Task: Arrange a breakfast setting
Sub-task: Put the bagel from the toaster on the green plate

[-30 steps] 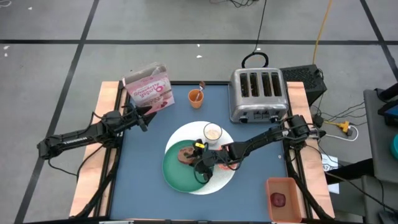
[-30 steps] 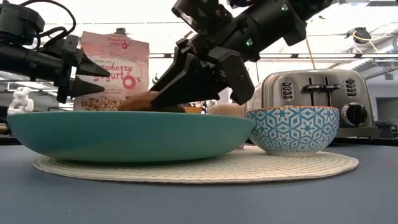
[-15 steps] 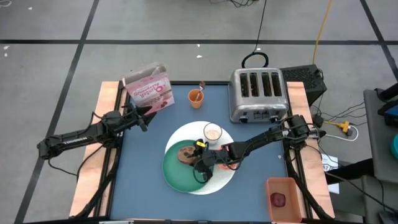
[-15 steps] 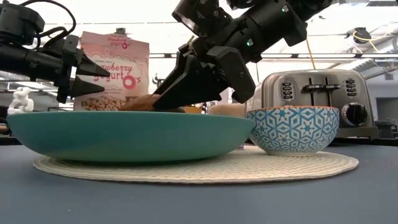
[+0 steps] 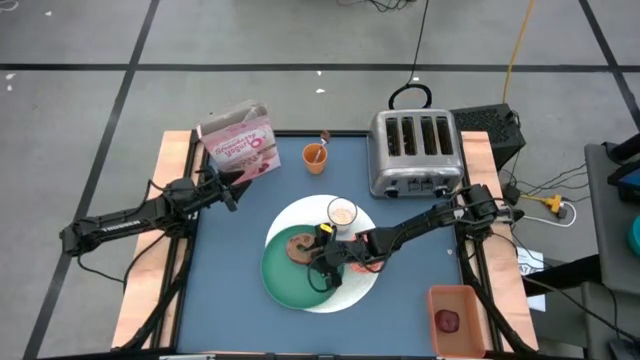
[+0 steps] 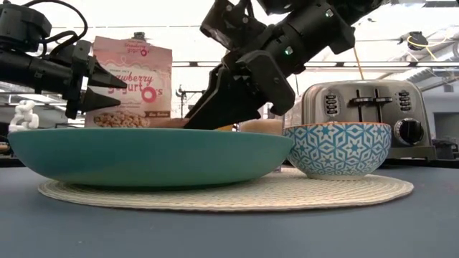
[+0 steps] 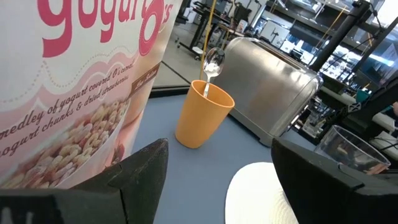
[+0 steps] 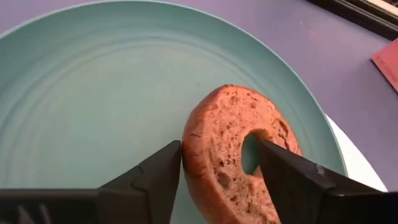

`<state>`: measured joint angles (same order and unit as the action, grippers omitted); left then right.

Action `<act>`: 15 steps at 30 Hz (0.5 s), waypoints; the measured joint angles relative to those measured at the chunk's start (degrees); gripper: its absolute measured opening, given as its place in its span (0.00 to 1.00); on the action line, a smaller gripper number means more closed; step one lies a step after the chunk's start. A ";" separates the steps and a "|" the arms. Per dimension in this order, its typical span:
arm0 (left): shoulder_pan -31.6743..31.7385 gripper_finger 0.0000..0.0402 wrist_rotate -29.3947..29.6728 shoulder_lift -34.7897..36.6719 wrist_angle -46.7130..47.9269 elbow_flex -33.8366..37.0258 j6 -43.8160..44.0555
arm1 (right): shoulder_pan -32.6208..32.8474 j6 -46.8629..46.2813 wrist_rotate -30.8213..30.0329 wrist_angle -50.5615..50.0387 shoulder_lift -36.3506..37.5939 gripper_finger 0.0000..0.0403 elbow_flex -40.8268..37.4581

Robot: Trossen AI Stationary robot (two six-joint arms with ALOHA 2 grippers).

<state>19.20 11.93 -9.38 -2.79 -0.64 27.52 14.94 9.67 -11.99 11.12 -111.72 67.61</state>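
Observation:
A brown bagel (image 8: 233, 158) lies in the green plate (image 5: 280, 275), which rests on the white round mat (image 5: 360, 280). My right gripper (image 5: 322, 260) reaches over the plate from the table's right and is opening around the bagel. A milky glass (image 5: 342, 213) stands on the mat's far part. A patterned bowl (image 6: 337, 149) stands on the mat right of the plate. A metal spoon (image 7: 211, 59) stands in an orange cup (image 5: 315, 157). Dark red fruit (image 5: 448, 320) lies in a pink tray. My left gripper (image 5: 235, 187) is open and empty beside the cereal box. My right gripper has one side of the bagel's ring between its fingers. One finger (image 8: 158, 174) is at the outer rim (image 8: 186, 149) and the other (image 8: 280, 168) is at the edge of the hole (image 8: 250, 152). The fingers slant down from the table's right. The bagel's underside rests on the plate.
A pink cereal box (image 5: 240, 140) stands at the far left and a silver four-slot toaster (image 5: 415, 152) at the far right. The pink tray (image 5: 455, 300) sits on the blue surface at the near right. Bare blue surface (image 5: 230, 290) lies left of the plate.
My right gripper has lowered the bagel into the plate. In the low view the bagel stood above the plate's rim a second ago and now barely shows over it. In the high view it now lies flatter, its ring showing.

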 joint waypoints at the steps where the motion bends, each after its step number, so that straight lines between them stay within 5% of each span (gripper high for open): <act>1: -0.01 0.71 -0.01 0.00 0.00 0.00 0.00 | -0.02 -0.22 0.00 0.00 0.00 0.54 0.00; 15: 0.00 0.71 0.01 0.02 0.00 0.00 -0.01 | -0.02 -0.59 0.02 0.49 0.02 0.66 0.00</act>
<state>19.20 11.94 -9.37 -2.79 -0.64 27.51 14.92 9.08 -11.97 11.61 -111.70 67.61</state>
